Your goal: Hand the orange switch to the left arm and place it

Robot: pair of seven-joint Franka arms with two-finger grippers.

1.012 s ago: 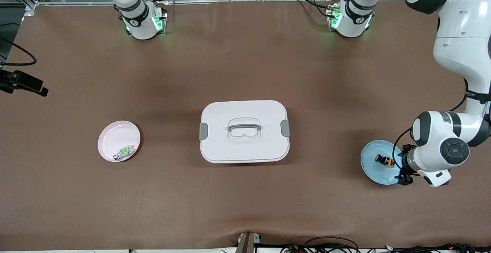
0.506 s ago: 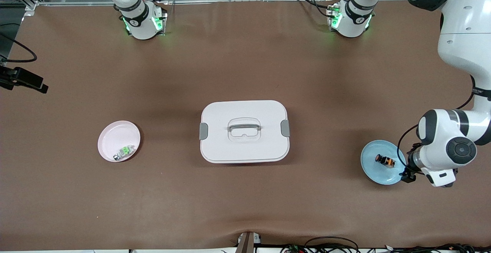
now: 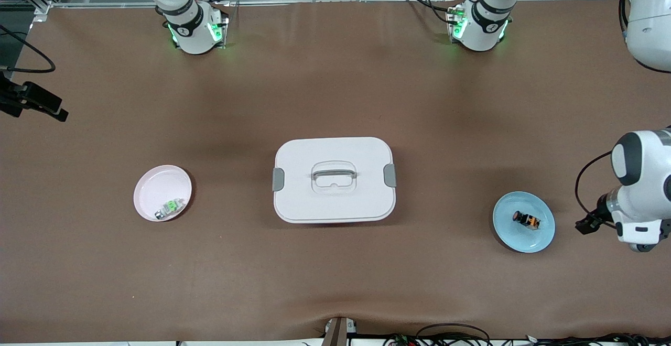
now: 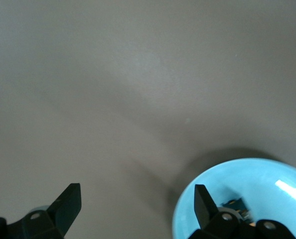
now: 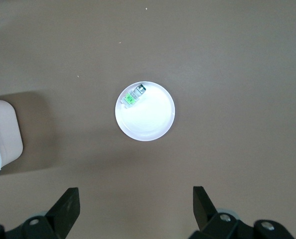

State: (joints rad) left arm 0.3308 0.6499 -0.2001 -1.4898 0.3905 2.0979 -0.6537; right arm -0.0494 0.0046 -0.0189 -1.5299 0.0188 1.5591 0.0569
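Observation:
The orange switch lies on a round blue plate toward the left arm's end of the table. My left gripper is beside that plate, over bare table, with nothing in it. In the left wrist view the left gripper is open, the blue plate sits by one finger, and the switch is mostly hidden. The white box stands at the table's middle. My right gripper is open and empty, high over the table near the pink plate.
The pink plate toward the right arm's end holds a small green-and-silver part, which also shows in the right wrist view. The box's corner shows at that view's edge. Cables run along the table's near edge.
My left gripper has drawn away from over the blue plate toward the left arm's end of the table. The switch stays on the plate. The box and pink plate have not moved.

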